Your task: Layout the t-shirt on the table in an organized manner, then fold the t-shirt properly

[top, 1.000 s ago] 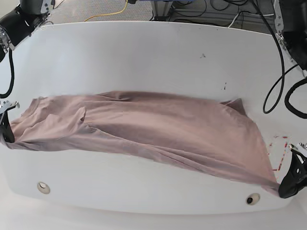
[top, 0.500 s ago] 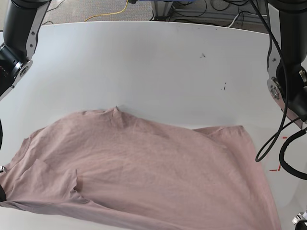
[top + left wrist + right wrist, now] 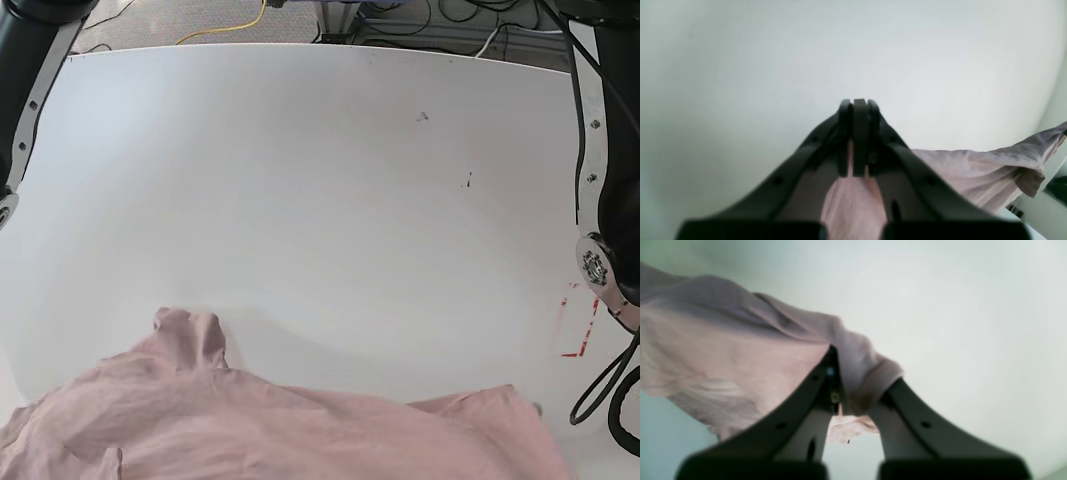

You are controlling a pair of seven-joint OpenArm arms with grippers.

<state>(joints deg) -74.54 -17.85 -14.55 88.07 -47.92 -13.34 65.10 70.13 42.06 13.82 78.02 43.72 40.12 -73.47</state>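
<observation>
Jaws clamped on cloth at both ends. Right gripper [image 3: 836,380], on the base view's left side and outside that frame, pinching a rolled edge of the t-shirt [image 3: 270,425], fabric draped over one finger and hiding its tip. Mauve-brown shirt held up in the air between the grippers, one small fold [image 3: 190,335] sticking up at left. Black arm links at both upper corners, yellow cable [image 3: 235,28] and dark cables on the floor beyond the far edge. Two dark specks [image 3: 445,148] and red dashed mark [image 3: 578,325] toward the right. Left gripper [image 3: 858,133] closed on a strip of shirt running back between its fingers.
</observation>
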